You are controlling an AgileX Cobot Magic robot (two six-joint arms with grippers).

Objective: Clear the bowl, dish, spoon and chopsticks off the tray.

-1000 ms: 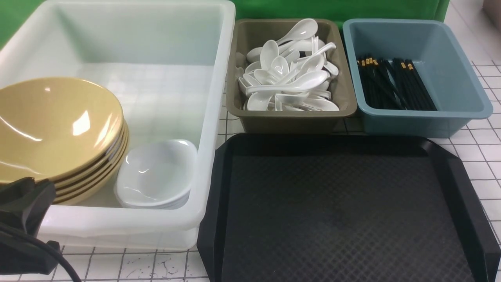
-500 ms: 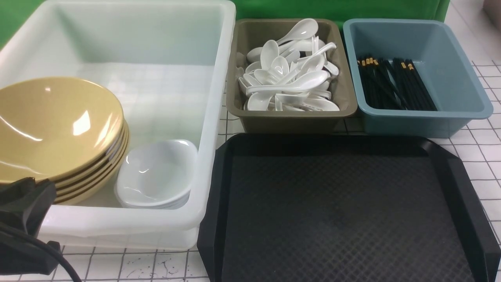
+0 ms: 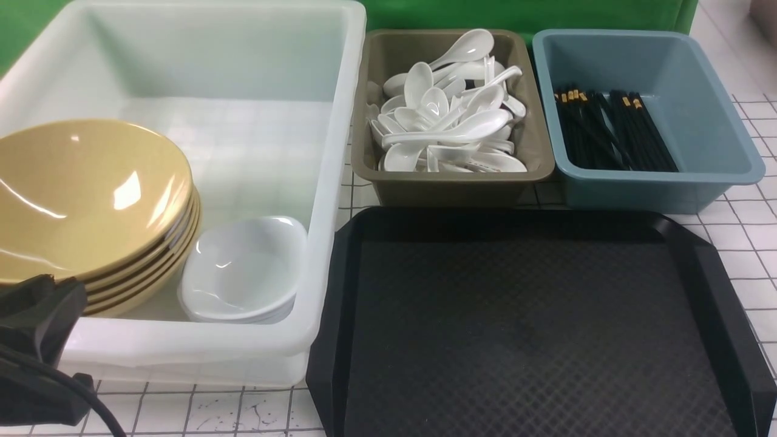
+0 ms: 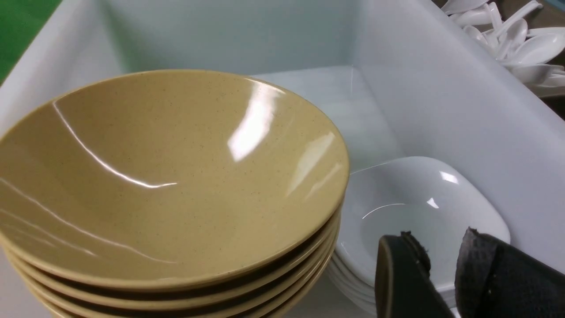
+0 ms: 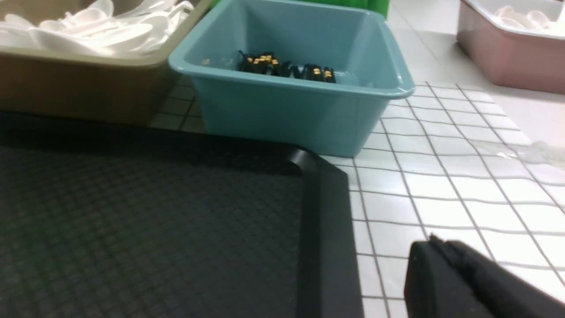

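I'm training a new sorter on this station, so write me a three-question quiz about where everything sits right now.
1. Multiple choice: what does the blue tub hold? a) white spoons b) chopsticks c) yellow bowls
2. True or false: the black tray has a white dish lying on the part of it that the front view shows.
3. Fill in the blank: in the large white bin, the stack of white dishes sits beside a stack of yellow ____.

Key: 1. b; 2. false; 3. bowls
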